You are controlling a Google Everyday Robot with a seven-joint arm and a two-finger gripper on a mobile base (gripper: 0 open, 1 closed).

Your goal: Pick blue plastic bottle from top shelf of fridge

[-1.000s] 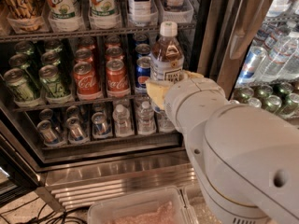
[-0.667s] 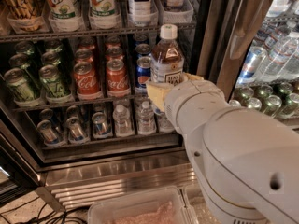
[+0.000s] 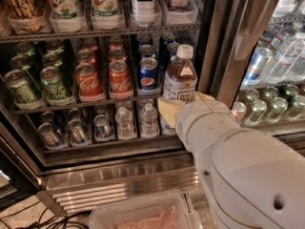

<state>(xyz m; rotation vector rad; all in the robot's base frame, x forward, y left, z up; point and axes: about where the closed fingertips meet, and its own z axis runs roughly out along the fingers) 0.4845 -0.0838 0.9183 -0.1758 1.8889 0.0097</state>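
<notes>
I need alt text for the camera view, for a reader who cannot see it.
The gripper holds the plastic tea bottle upright by its lower part, in front of the soda cans in the fridge, below the top shelf.

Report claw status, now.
Claw: closed on the plastic tea bottle, holding it upright beside the Pepsi can, below the top shelf.

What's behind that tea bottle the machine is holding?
Behind the plastic tea bottle, gripped low by the claw, stand blue Pepsi cans on a wire rack. Whatever sits directly behind the bottle's body is covered, and the claw hides its base.
</notes>
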